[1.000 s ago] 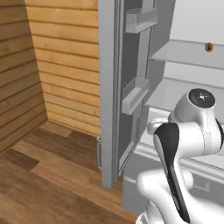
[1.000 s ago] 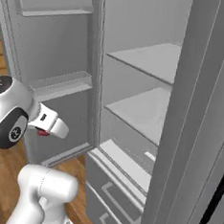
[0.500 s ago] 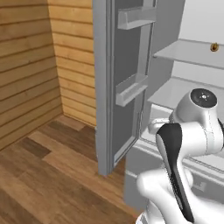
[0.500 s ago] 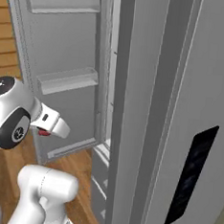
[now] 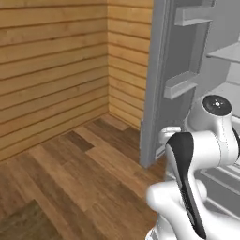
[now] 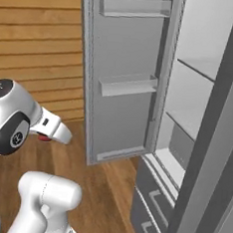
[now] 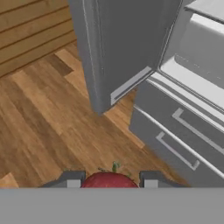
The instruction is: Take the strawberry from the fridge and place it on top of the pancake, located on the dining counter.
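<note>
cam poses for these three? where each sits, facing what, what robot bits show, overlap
Left base view: behind-left of arm, facing wood wall, floor, open fridge door; arm lower right.
Right base view: behind-right, facing fridge interior; arm lower left.
Hand view: on the hand, looking down; gripper holds strawberry.
Shared: the door.
</note>
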You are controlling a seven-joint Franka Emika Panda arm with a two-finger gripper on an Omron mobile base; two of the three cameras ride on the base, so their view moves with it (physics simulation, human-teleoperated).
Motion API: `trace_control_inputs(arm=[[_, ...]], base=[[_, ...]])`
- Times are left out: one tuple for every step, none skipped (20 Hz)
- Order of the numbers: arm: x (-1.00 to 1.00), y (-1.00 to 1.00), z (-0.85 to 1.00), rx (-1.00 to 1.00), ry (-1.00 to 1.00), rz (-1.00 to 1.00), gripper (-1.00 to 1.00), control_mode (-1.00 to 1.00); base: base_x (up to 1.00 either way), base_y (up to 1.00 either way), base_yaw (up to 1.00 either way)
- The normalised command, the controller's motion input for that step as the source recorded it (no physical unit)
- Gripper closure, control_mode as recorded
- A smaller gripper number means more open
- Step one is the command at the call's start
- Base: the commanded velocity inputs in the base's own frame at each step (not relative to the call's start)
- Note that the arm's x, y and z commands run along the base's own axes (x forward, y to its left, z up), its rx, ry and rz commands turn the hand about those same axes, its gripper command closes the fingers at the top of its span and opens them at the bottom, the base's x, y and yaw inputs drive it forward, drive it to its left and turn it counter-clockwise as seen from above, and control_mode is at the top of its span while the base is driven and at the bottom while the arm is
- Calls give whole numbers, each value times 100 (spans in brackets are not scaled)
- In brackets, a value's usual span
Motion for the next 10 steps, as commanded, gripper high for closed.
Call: trace_control_inputs(arm=[[0,0,0,0,0,0,100,100],[0,0,0,0,0,0,100,100],[0,0,0,0,0,0,100,100],[0,0,0,0,0,0,100,100],[0,0,0,0,0,0,100,100],[0,0,0,0,0,0,100,100],[0,0,0,0,0,0,100,100],[0,0,0,0,0,0,100,100],[0,0,0,0,0,0,100,100],[0,0,0,0,0,0,100,100]], base=[[-51,64,53],[-43,54,57],[-38,31,61],[-33,19,63],[-31,15,63],[-33,21,62],[-31,27,62],[-23,38,63],[0,42,67],[0,36,69]])
